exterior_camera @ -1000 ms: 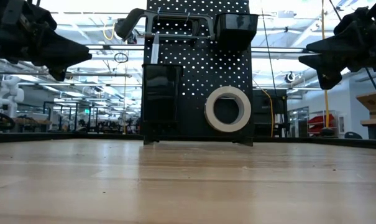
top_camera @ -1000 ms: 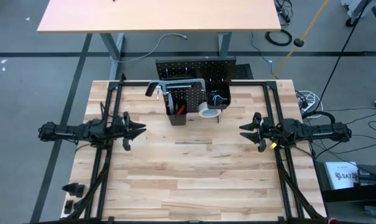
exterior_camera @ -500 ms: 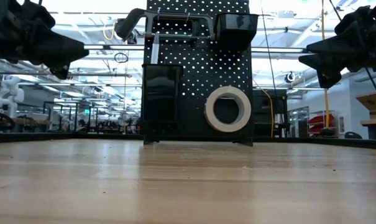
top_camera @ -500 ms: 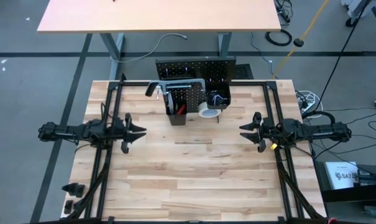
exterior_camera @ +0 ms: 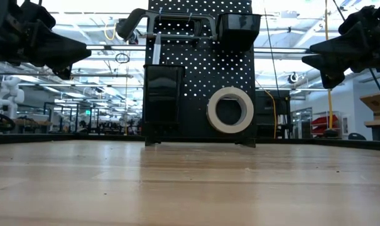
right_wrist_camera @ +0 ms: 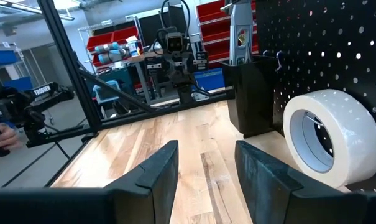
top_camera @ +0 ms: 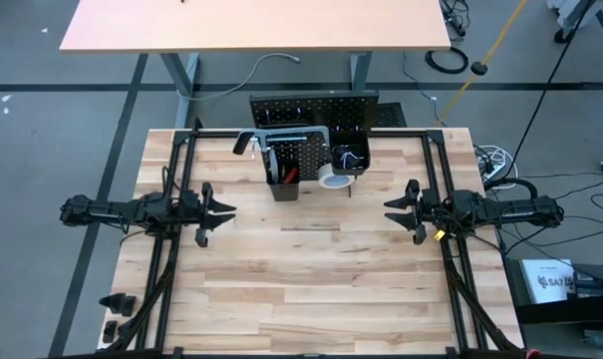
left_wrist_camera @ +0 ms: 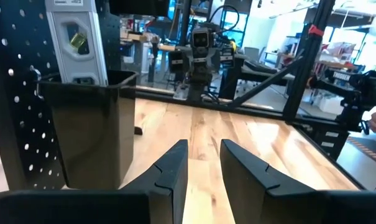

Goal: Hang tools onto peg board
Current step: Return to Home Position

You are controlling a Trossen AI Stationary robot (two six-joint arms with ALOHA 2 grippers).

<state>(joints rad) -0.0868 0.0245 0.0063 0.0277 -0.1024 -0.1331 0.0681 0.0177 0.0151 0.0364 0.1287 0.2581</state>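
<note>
Hacksaw (exterior_camera: 177, 17) is hanging atop the pegboard (exterior_camera: 196, 69) at the table's (top_camera: 311, 279) far edge, white tape roll (right_wrist_camera: 340, 115) lower down. I am seeing the left gripper (left_wrist_camera: 204, 143) narrowly parted, the right gripper (right_wrist_camera: 206, 144) wider, both hovering empty.

My overhead camera looks straight down on the table (top_camera: 301, 269), the low one (at tabletop height) faces the peg board (exterior_camera: 199, 75), which both wrist cameras see close up.

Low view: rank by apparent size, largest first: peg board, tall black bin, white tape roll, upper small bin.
1. peg board
2. tall black bin
3. white tape roll and upper small bin: these look about alike, so they are not ranked.
All hang on the board, so nearness hardly skews this.
</note>
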